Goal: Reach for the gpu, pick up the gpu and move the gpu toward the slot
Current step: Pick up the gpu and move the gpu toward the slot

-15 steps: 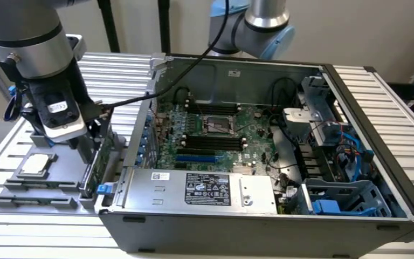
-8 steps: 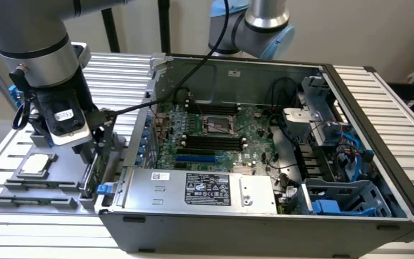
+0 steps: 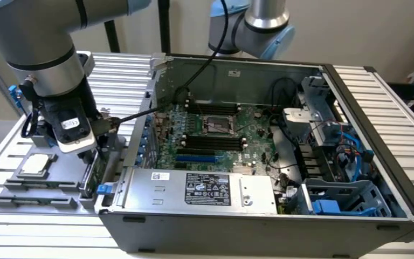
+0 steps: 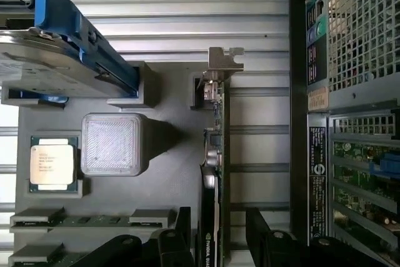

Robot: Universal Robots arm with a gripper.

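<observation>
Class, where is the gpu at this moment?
On the exterior view's left, the gpu stands on edge in the grey tray, between the computer case and the processor chip, straddled by the open gripper.

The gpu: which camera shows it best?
The wrist view. It shows the gpu edge-on, standing in its grey holder with the silver bracket at one end, within the open gripper. In the exterior view the arm covers most of it; a dark sliver shows beside the case.
</observation>
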